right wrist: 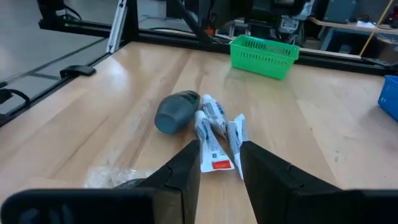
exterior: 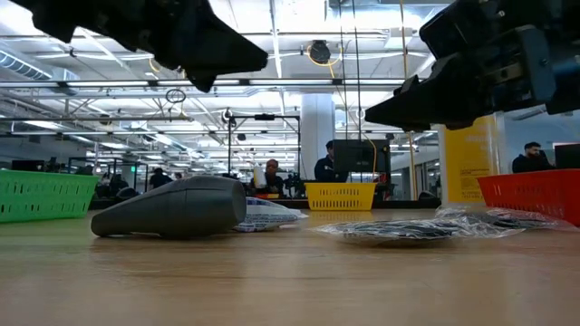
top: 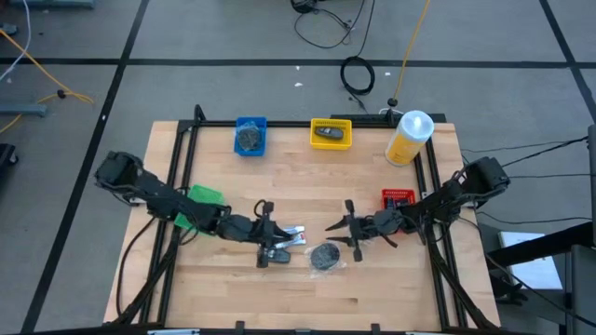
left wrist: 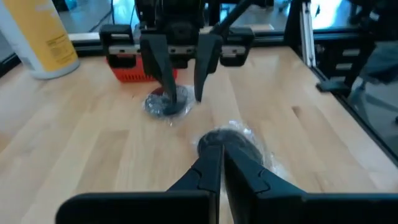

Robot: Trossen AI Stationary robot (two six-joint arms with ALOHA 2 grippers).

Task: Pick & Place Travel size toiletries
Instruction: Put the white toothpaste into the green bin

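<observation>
A dark oblong bottle and slim silver-white tubes lie flat together at the table's middle. A grey disc in clear wrap lies just to their right. A second wrapped disc lies under my right gripper. My left gripper is shut and hangs above the bottle and tubes. My right gripper is open and faces it from the right. In the low view both are raised off the table.
Along the far edge stand a blue tray with a disc in it, a yellow tray with a dark item in it, and a tall yellow bottle. A red tray sits at the right and a green basket at the left.
</observation>
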